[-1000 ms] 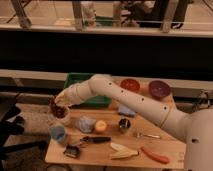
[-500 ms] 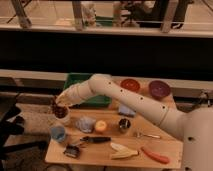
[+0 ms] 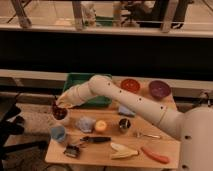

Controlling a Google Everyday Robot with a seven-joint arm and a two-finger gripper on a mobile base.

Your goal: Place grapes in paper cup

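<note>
My gripper is at the table's left edge, at the end of the white arm that reaches in from the right. It is shut on the grapes, a dark reddish-purple bunch hanging right below it. The bunch sits at the mouth of the white paper cup, which stands on the table's far left. The grapes hide most of the cup, and only its lower wall shows.
A light blue cup stands just in front of the paper cup. On the wooden table are a blue-grey cloth, a yellow fruit, a small dark metal cup, a black tool, a banana and a carrot. Behind are a green tray, a red bowl and a purple bowl.
The gripper and grapes have barely moved. They stay over the paper cup, perhaps slightly lower.
</note>
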